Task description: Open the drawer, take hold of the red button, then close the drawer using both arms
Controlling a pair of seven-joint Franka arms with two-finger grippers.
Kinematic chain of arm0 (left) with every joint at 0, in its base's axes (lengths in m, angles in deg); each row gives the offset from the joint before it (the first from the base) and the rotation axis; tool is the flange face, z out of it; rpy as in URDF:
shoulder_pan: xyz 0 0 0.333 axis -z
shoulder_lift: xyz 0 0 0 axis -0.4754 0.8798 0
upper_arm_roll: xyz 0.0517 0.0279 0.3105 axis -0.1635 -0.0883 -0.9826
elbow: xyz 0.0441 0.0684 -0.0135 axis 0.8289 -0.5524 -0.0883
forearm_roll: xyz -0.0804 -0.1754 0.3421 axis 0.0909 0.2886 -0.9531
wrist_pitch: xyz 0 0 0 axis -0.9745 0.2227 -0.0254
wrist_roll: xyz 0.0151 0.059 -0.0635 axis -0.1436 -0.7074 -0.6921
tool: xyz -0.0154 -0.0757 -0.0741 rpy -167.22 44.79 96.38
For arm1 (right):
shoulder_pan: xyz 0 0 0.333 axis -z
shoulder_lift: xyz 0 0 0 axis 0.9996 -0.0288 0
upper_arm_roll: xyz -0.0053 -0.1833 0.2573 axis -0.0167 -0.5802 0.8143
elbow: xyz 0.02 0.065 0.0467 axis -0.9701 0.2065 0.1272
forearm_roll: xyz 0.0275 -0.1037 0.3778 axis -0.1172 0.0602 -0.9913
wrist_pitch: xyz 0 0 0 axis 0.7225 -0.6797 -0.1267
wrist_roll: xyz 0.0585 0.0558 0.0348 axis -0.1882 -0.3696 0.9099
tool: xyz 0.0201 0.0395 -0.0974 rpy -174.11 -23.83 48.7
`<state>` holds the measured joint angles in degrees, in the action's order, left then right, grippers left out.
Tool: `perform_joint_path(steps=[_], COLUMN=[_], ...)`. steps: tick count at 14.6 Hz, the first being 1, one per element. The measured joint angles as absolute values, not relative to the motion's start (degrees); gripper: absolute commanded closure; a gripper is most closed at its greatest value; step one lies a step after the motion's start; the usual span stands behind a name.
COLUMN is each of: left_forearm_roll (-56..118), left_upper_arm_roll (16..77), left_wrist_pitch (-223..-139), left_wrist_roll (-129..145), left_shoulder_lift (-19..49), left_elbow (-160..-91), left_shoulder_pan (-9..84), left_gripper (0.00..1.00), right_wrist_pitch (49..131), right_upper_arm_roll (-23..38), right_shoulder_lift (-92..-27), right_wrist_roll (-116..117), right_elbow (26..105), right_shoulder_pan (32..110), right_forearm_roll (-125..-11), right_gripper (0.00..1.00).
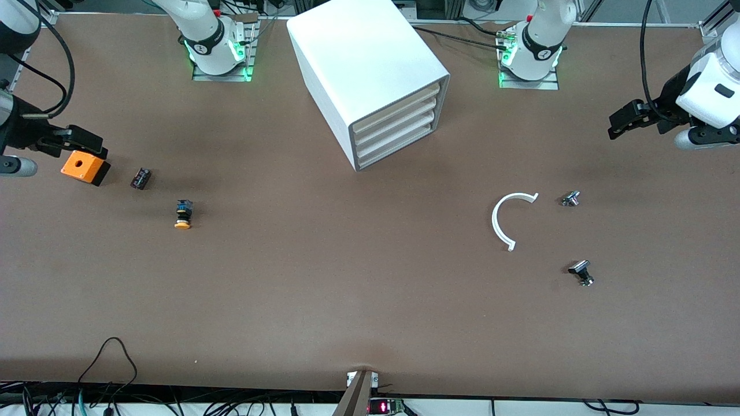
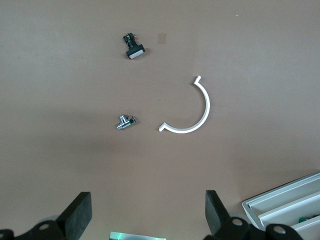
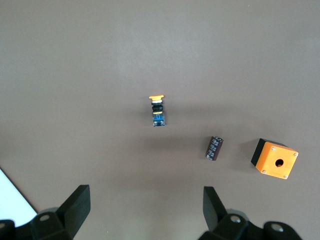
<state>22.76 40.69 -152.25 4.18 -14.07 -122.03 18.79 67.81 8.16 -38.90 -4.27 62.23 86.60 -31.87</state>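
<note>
The white box cabinet (image 1: 364,63) stands toward the robots' side at mid-table. Its four cream-fronted drawers (image 1: 399,124) are all shut. The red-capped button is not in view. My left gripper (image 1: 615,127) hangs open and empty over the left arm's end of the table; in the left wrist view (image 2: 148,215) its jaws stand wide apart and a cabinet corner (image 2: 285,207) shows. My right gripper (image 1: 92,144) is open and empty in the air at the right arm's end, high above the table; the right wrist view (image 3: 145,210) shows its jaws wide apart.
An orange-yellow-capped button (image 1: 183,214) (image 3: 157,111), a small black part (image 1: 140,178) (image 3: 214,148) and the orange box with a hole (image 3: 274,159) lie at the right arm's end. A white C-shaped piece (image 1: 509,219) (image 2: 192,112) and two small metal parts (image 1: 570,199) (image 1: 581,273) lie toward the left arm's end.
</note>
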Motion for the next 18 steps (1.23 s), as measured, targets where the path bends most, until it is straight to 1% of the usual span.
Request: perform_joint_path(steps=[11, 18], left_forearm_roll=[22.8, 22.7], left_upper_arm_roll=[41.0, 41.2], left_wrist_pitch=[-151.5, -151.3], left_wrist_roll=[4.2, 4.2], left_shoulder_lift=[-13.9, -11.5], left_elbow=[-121.7, -120.6], left_shoulder_pan=[18.8, 18.9], left_gripper=[0.00, 0.00], right_wrist_pitch=[67.9, 68.0], right_upper_arm_roll=[8.8, 8.8], right_shoulder_lift=[-39.7, -39.8], right_wrist_roll=[-4.2, -4.2], right_elbow=[62.2, 62.2], right_shoulder_pan=[85.1, 85.1], right_forearm_roll=[-31.3, -31.3], right_gripper=[0.00, 0.00])
